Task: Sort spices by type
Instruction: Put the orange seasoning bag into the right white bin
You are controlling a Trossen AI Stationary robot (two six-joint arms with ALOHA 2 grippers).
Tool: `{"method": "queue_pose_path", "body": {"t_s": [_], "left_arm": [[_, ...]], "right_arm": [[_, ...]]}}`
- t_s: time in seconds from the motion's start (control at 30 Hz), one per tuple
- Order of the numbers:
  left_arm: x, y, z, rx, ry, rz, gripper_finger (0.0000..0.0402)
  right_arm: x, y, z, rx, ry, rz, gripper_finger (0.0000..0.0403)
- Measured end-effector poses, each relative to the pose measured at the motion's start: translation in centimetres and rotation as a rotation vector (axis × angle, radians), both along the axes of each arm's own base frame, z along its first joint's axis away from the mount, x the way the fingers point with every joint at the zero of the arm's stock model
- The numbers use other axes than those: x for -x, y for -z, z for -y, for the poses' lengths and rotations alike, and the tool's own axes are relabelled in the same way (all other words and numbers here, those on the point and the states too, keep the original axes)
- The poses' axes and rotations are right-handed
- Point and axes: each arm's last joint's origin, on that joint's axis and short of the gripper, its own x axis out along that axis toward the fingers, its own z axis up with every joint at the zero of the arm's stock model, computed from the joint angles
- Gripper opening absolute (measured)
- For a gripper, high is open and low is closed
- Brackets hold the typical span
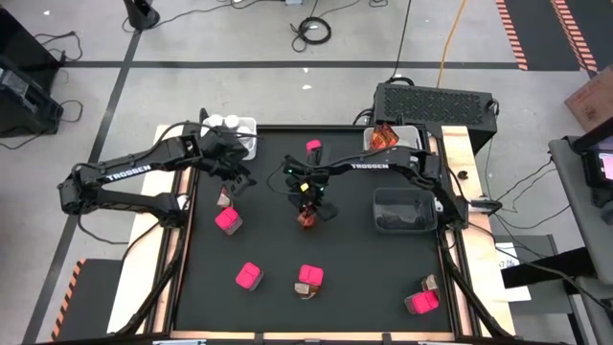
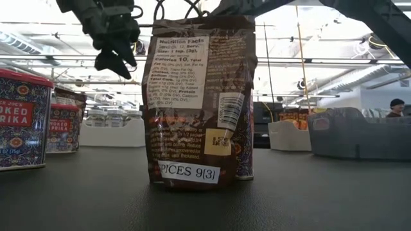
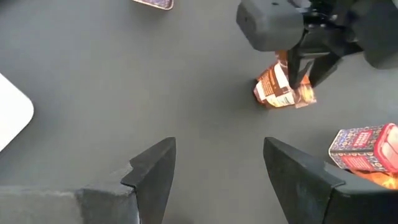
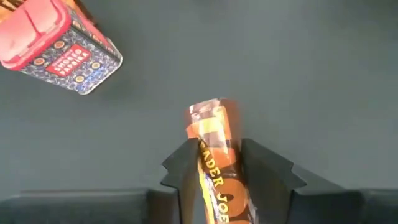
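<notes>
An orange-brown sachet [image 1: 306, 219] stands upright at the middle of the black table, and my right gripper [image 1: 306, 203] is shut on it from above. The low view shows another sachet [image 2: 199, 102] large, its bottom on the table. My left gripper [image 1: 235, 177] hangs open above the table's far left part, touching nothing; its fingers [image 3: 155, 168] frame bare table. Pink cube boxes [image 1: 228, 220] [image 1: 248, 277] [image 1: 310, 278] lie scattered on the table. White-capped jars [image 1: 230, 125] sit in a white bin at the far left. My right gripper pinches the sachet's upper part [image 4: 214, 158] between its two fingers, one on each flat face. The fingers come from above, slanting down. The sachet stands upright below them with its bottom edge [image 2: 192, 183] on the table.
A dark bin [image 1: 402, 209] stands at the right and a white bin [image 1: 383, 137] with sachets at the far right. More pink boxes lie at the far middle [image 1: 313, 147] and near right [image 1: 421, 302]. A sachet [image 1: 223, 198] lies under my left arm.
</notes>
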Motion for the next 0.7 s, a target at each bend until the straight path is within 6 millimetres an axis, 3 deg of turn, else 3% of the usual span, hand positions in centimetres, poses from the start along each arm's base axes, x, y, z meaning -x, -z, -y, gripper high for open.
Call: {"method": "queue_pose_path", "body": {"t_s": [0.2,0.47,0.7], "left_arm": [[-0.3,-0.2,0.1,-0.03,0.027,0.032,0.0247],[-0.8,-0.7,-0.1,-0.066,0.029,0.097,0.0247],[-0.9,-0.8,-0.2,-0.079,0.03,0.108,0.0247]], "right_arm": [[0.2,-1.1,0.0,-0.01,0.044,-0.023,0.0089],[0.3,-7.1,0.8,0.024,0.245,-0.035,0.0086],[1.2,-6.6,1.3,0.001,0.297,-0.147,0.0099]]}}
